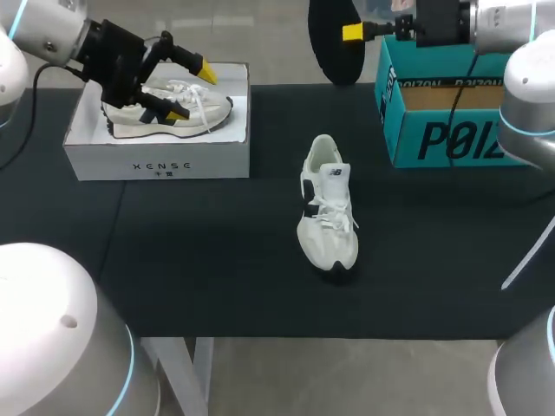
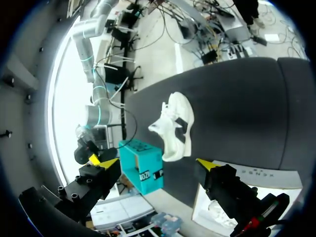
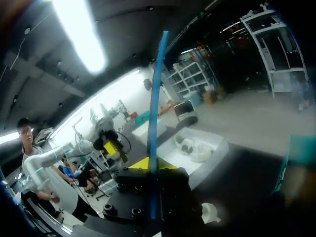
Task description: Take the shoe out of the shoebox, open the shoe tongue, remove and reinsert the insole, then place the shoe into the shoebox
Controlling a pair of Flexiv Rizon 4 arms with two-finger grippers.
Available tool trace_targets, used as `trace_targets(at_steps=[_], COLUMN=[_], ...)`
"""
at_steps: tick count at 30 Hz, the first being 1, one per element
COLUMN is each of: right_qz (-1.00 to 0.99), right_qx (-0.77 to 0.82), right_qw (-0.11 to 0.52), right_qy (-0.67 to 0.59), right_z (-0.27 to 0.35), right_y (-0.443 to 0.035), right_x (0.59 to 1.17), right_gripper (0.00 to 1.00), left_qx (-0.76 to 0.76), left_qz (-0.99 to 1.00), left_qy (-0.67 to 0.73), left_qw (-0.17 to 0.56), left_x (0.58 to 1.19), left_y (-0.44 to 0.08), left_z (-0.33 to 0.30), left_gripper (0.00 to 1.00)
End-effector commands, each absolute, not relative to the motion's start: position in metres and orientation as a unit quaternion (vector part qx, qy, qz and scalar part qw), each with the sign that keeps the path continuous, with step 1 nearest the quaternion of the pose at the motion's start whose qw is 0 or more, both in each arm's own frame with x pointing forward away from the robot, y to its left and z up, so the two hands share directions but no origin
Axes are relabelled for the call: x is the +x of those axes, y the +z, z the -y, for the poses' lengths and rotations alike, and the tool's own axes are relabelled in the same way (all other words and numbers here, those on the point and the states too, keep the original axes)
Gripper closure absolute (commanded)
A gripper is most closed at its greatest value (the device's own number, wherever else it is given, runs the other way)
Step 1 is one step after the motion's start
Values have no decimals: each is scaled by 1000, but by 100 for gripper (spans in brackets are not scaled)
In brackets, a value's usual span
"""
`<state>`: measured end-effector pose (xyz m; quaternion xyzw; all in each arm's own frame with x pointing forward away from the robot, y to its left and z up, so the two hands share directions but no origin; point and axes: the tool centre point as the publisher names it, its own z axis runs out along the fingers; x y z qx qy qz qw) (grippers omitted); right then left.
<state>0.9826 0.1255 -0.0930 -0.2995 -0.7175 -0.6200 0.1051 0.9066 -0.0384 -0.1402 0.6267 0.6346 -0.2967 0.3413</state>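
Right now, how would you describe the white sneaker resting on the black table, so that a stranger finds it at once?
Start at the black table; near its middle, between the white cardboard shoebox and the teal cardboard box, rests one white lace-up sneaker with black patches. Unlike the other white sneaker, it sits in no box.

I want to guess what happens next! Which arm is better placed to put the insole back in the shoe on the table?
Probably right. The right end effector is shut on the insole, held up beyond the shoe. The left end effector hangs open and empty over the white shoebox.
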Motion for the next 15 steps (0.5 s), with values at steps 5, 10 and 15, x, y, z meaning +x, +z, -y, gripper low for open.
trace_targets(at_steps=[5,10,15], right_qz=[756,761,761], right_qx=[-298,-322,-322], right_qw=[91,96,96], right_qy=[-576,-555,-555], right_z=[-133,-133,-133], right_y=[-121,-136,-136], right_x=[977,969,969], right_gripper=[100,100,100], left_qx=[628,628,628], left_qz=[-635,-635,-635], left_qy=[-296,-296,-296], left_qw=[340,340,340], left_x=[907,907,907], left_y=[-140,-140,-140], left_z=[38,38,38], left_gripper=[0,0,0])
